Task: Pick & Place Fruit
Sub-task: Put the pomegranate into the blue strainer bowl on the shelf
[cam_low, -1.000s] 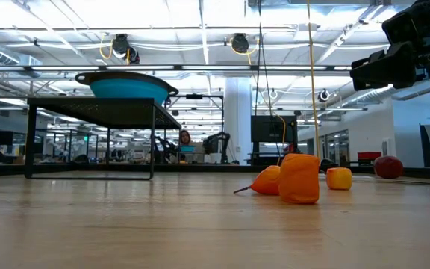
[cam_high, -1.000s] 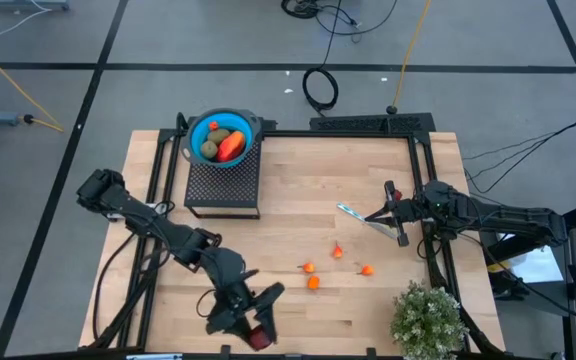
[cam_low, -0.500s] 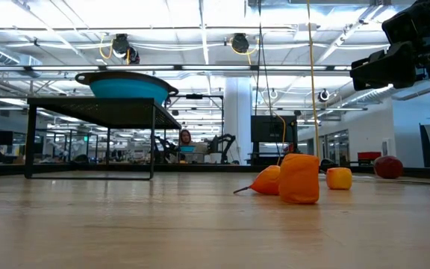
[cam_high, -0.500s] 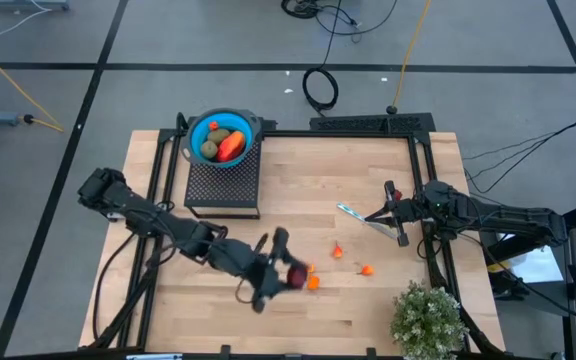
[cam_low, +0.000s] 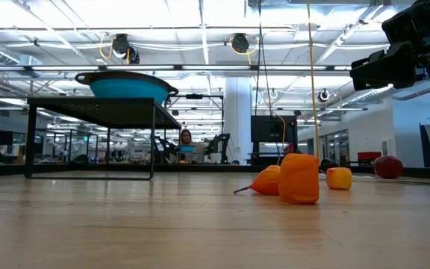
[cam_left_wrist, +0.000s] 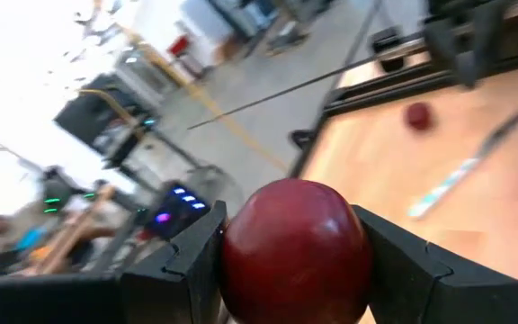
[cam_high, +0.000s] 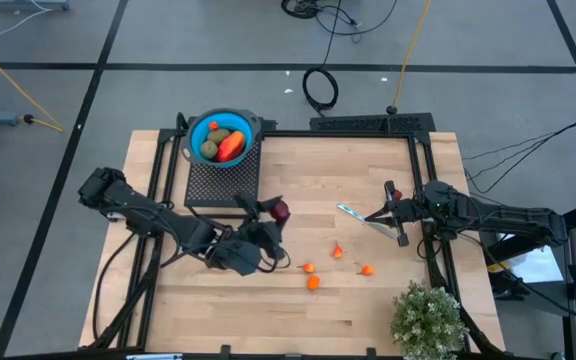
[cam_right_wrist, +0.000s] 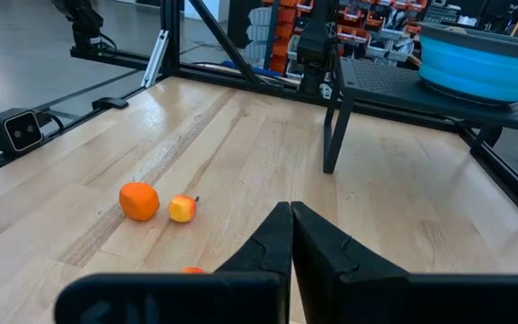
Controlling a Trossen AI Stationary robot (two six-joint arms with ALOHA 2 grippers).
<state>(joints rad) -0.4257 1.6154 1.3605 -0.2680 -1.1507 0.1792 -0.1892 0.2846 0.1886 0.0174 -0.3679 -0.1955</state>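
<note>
The left gripper (cam_high: 274, 214) was out over the middle of the table, just off the 5 o'clock corner of the black mesh stand (cam_high: 223, 182), and its two dark fingers (cam_left_wrist: 187, 270) were clamped partway apart on either side of a dark red fruit (cam_left_wrist: 295, 247), which filled the gap between them (in the left wrist view the round fruit sat squarely between the pads). On the stand, toward 11 o'clock of the table, sat the blue bowl (cam_high: 196, 133), and in it lay a long red-orange piece (cam_high: 231, 146), a brownish-green oval (cam_high: 211, 148) and a small orange bit near the rim. Four tiny orange fruits (cam_high: 313, 283) lay loose on the bare wood at about 5 o'clock from the held fruit, spread in a short row and apart from one another; the low view showed them as an orange block (cam_low: 299, 178) with smaller pieces beside it. The right gripper (cam_high: 389, 213) waited at the table's 3 o'clock edge with its fingers (cam_right_wrist: 272, 238) pressed fully together and nothing between them, a thin silvery-blue utensil (cam_high: 353, 213) lying just beside it. A bushy green potted plant (cam_high: 427, 319) stood at the 5 o'clock corner of the table (cam_high: 368, 160).
</note>
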